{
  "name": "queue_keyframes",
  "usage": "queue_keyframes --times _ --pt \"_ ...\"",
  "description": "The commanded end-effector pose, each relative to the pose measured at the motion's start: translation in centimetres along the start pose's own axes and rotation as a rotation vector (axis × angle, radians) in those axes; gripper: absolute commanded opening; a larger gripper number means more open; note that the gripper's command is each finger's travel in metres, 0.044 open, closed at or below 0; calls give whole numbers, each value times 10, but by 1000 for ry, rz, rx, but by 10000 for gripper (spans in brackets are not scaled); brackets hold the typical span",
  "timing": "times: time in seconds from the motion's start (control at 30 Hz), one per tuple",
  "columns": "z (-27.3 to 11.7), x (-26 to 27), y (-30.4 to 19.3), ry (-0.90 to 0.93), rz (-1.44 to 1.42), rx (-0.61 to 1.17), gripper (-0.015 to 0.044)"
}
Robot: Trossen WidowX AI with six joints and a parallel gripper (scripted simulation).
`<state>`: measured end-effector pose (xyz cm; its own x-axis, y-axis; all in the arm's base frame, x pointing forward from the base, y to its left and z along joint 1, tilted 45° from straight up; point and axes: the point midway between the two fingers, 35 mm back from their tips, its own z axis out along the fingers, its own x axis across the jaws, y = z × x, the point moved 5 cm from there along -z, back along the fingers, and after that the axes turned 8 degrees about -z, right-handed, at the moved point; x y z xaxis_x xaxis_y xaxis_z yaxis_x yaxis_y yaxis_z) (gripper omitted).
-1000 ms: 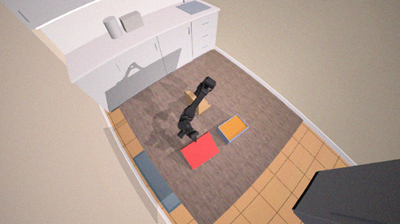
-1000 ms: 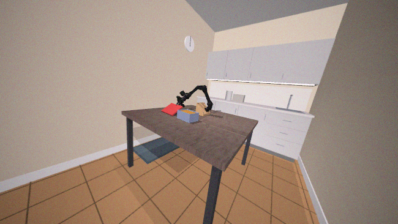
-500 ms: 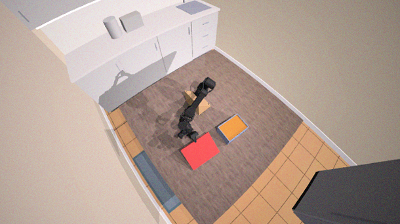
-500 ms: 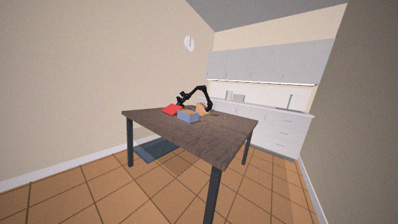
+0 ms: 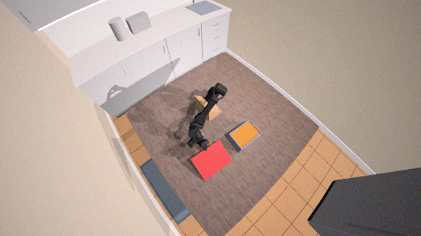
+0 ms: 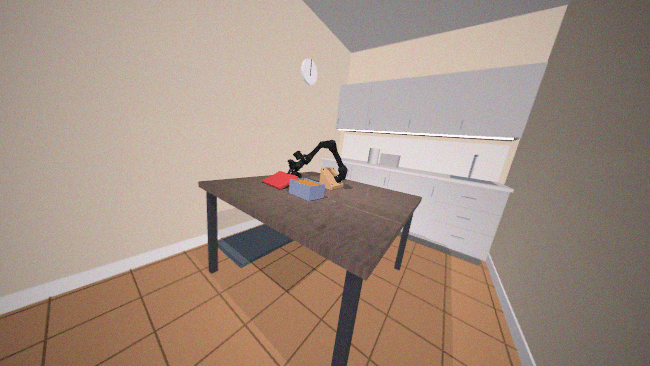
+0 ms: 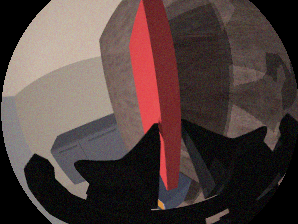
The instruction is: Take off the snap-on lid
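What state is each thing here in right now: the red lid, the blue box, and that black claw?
Red lid: off the box, gripped by one edge, low over the table beside the box; whether it touches the table cannot be told.
Blue storage box: open, upright on the table, orange inside showing.
Gripper: shut on the red lid's edge.
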<state>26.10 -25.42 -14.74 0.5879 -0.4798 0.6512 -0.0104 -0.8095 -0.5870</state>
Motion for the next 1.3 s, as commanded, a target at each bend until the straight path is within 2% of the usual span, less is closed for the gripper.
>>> queue_keyframes --times 0.0,0.4,0.73,0.8,1.0,1.27 --pt "12 -15 -8 -35 19 20 0" --pt "15 -18 -8 -35 19 20 0" --pt "7 -5 -2 -35 19 19 262" --pt "7 -5 -2 -35 19 19 275" --pt "0 -18 -6 -36 19 19 432" --pt "-13 -28 -7 -37 19 18 440"
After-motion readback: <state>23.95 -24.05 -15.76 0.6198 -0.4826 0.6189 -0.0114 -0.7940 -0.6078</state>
